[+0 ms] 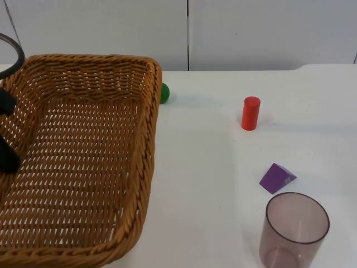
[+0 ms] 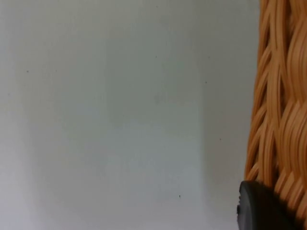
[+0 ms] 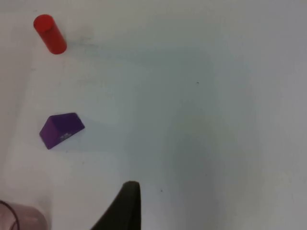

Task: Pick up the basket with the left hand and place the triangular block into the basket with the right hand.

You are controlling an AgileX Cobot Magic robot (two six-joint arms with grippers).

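The woven wicker basket (image 1: 83, 162) looms large at the left of the top view, lifted toward the camera. My left gripper (image 1: 6, 134) is at its left rim, shut on the wicker. In the left wrist view the rim (image 2: 280, 105) runs past a black fingertip (image 2: 259, 211). The purple triangular block (image 1: 277, 178) lies on the white table to the right, apart from the basket. In the right wrist view the same block (image 3: 61, 130) lies ahead of my right gripper (image 3: 125, 208), which hangs above the table away from it and holds nothing.
A red cylinder (image 1: 250, 113) stands upright behind the block, also seen as the cylinder (image 3: 50, 34). A green ball (image 1: 164, 93) peeks out behind the basket's far right corner. A translucent purple cup (image 1: 294, 230) stands just in front of the block.
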